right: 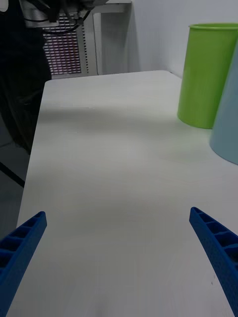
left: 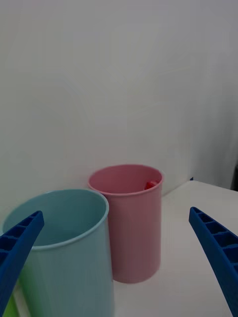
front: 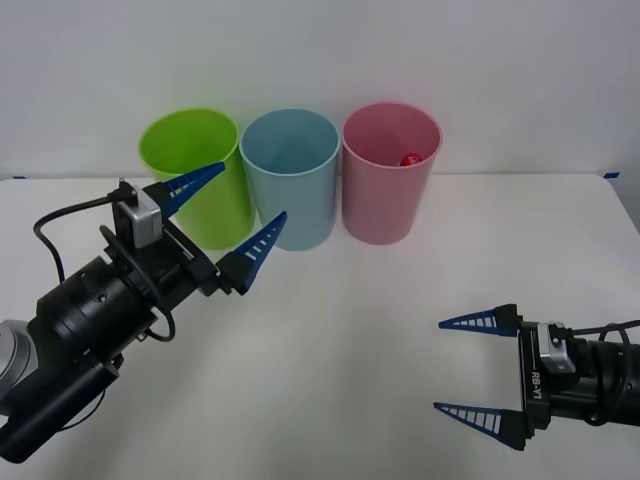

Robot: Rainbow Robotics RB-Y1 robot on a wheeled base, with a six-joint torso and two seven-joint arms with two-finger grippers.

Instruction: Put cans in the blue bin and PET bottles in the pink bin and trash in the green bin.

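Observation:
Three bins stand in a row at the back of the white table: the green bin [front: 195,175], the blue bin [front: 291,176] and the pink bin [front: 390,183]. A red cap of the PET bottle [front: 409,160] peeks out inside the pink bin, also seen as a red cap [left: 151,184] in the left wrist view. My left gripper [front: 226,222] is open, raised in front of the green and blue bins, holding nothing. My right gripper [front: 468,368] is open low over the table's front right, empty. No cans or trash are on the table.
The white table [front: 340,330] stretches between the arms. A wall lies close behind the bins. In the right wrist view the green bin [right: 207,74] and the edge of the blue bin [right: 227,119] stand on the table at the right.

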